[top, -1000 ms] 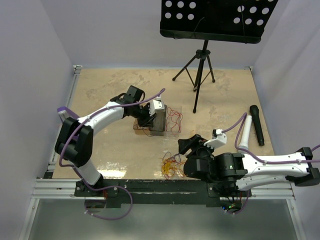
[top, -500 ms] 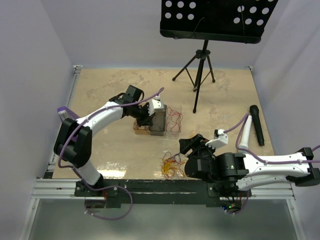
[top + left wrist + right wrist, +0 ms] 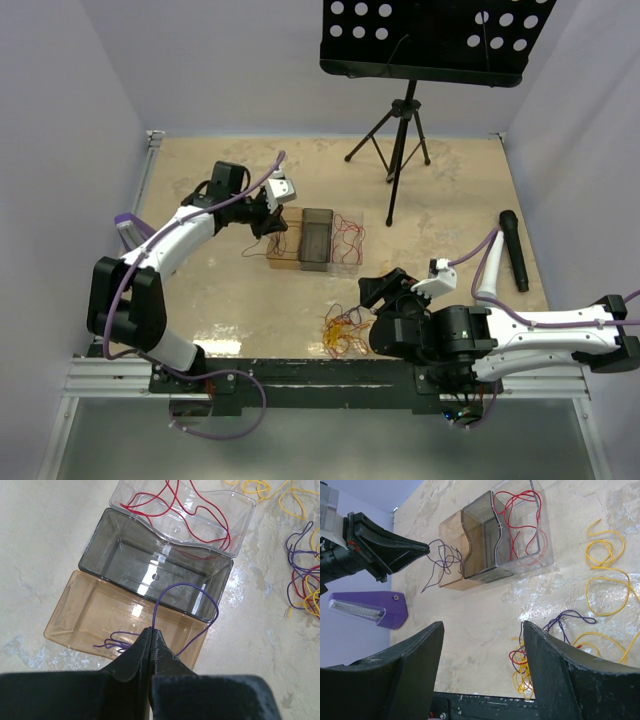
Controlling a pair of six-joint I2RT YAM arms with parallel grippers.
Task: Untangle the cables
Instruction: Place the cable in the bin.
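Observation:
My left gripper (image 3: 151, 628) is shut on a thin purple cable (image 3: 176, 584), which loops out from the tips over the amber tray (image 3: 75, 611). In the top view that gripper (image 3: 262, 222) hovers just left of the three trays. In the right wrist view the purple cable (image 3: 451, 560) dangles from it beside the amber tray (image 3: 451, 535). Red cables (image 3: 200, 510) lie in the clear tray (image 3: 243, 517). A tangle of yellow, red and purple cables (image 3: 342, 330) lies near the front edge. My right gripper (image 3: 482, 630) stands open above the tangle (image 3: 522, 665), holding nothing.
A grey tray (image 3: 315, 240) sits between the amber and clear ones. Loose yellow cables (image 3: 605, 575) lie right of the tangle. A purple wedge-shaped object (image 3: 130, 225) is at the left. A black microphone (image 3: 514, 250), a white one (image 3: 490, 265) and a music stand (image 3: 400, 140) are at the right and back.
My left gripper closed on the purple cable over the trays and pulled back to the left, drawing it out. The right arm barely moved.

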